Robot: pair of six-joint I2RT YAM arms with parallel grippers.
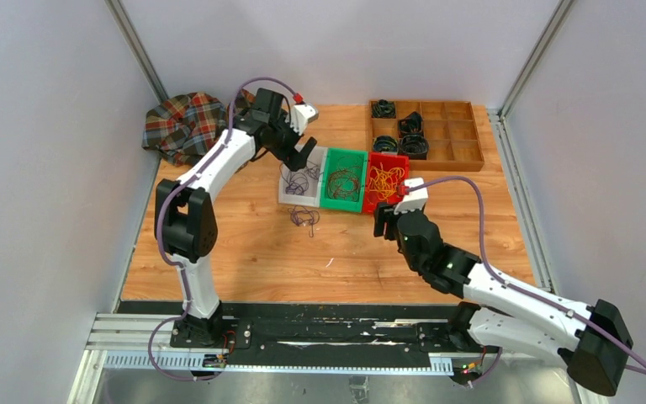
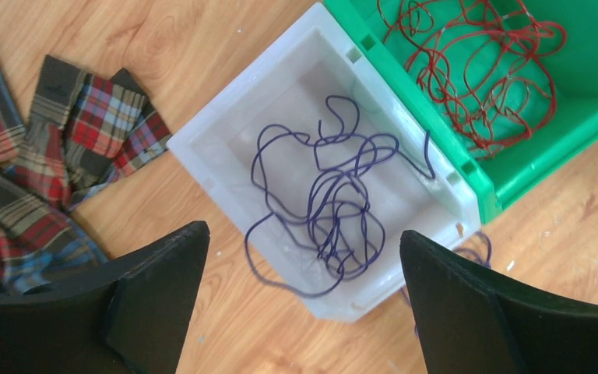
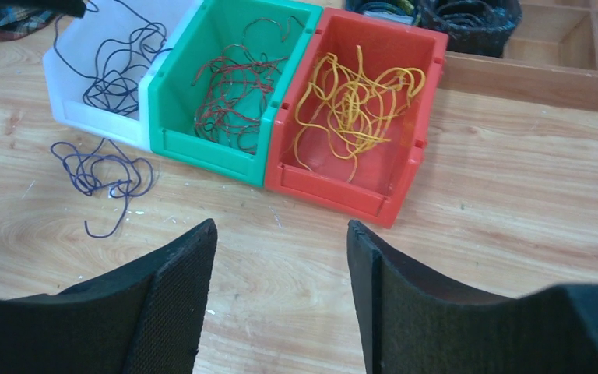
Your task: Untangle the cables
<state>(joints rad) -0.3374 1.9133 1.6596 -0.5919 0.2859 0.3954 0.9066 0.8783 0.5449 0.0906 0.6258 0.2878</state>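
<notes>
Thin purple wire bundle [image 3: 101,173] loose on wood table [image 3: 498,179], just beside white plastic bin [image 3: 74,121]; rt fingers [image 3: 163,312] apart.

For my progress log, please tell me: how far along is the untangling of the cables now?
Mostly done: yellow cables lie in the red bin, dark red cables in the green bin and purple cables in the white bin. In hand: nothing. The left gripper hangs open over the white bin, and the right gripper is open too. Left: a purple bundle on the table.
</notes>
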